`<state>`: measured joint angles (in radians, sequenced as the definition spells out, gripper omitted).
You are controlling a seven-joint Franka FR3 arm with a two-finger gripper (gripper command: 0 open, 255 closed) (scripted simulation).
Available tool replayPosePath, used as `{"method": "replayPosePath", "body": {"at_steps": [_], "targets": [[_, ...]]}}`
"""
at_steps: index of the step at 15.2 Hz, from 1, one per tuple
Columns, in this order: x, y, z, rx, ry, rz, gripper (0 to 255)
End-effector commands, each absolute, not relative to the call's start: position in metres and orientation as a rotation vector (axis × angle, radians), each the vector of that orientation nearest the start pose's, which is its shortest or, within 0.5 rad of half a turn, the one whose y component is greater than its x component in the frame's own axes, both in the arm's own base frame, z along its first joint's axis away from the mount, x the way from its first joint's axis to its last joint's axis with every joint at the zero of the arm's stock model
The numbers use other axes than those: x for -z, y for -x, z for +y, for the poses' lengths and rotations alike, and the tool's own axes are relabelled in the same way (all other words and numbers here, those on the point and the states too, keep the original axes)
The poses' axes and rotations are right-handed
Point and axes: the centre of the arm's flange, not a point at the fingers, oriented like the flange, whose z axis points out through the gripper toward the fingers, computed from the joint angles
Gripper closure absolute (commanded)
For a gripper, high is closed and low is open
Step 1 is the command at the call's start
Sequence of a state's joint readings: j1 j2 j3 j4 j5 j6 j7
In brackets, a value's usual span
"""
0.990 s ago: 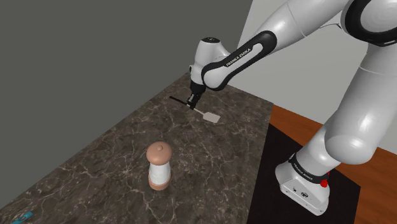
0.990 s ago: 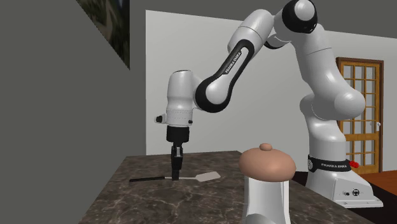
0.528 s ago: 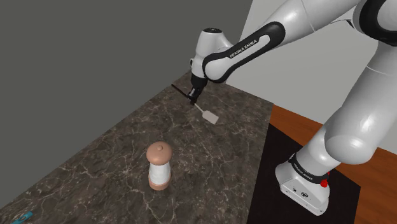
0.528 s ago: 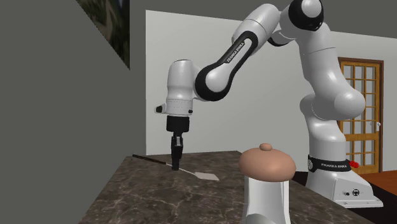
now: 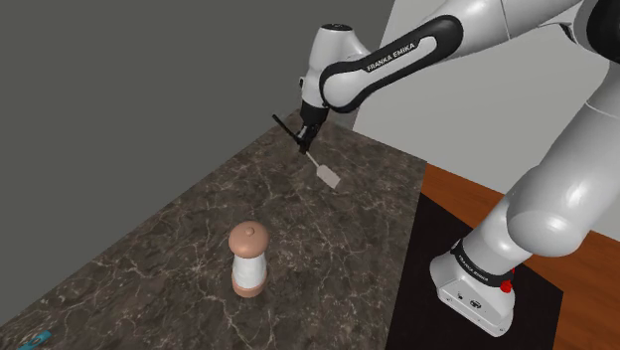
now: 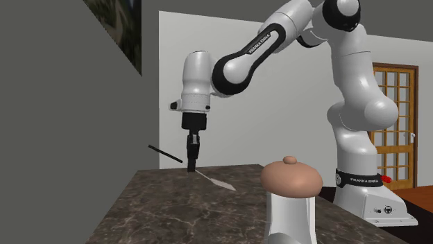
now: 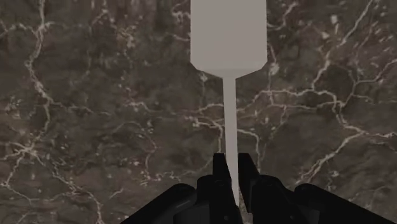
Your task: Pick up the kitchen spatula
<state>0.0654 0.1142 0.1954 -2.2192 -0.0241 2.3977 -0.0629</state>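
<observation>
Wrist view: the two black fingers (image 7: 220, 170) sit drawn in narrow and clamp the thin pale shaft of the spatula (image 7: 229, 38) between them, so I log the gripper (image 7: 233, 170) as closed on it. The shaft runs straight out from the fingertips to a flat grey-white blade, with the dark veined counter (image 7: 95, 127) behind. Second exterior view: the gripper points straight down and holds the spatula near its middle. The tool is tilted, black handle up toward that view's left, blade down toward its right, low over the counter. I cannot tell whether the blade tip touches the surface. Shoulder view: same tilt, with the spatula over the counter's far end near the grey wall (image 5: 119, 89). A grinder (image 5: 248, 261) with a rounded tan cap and white body stands upright on the counter, well apart from the spatula. The stand (image 5: 477, 288) sits on a dark mat beside the counter.
</observation>
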Motion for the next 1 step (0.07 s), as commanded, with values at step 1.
{"method": "replayPosePath", "body": {"at_steps": [1], "targets": [[-0.3349, -0.5292, 0.1407, 0.102, 3.083, -0.527, 255]]}}
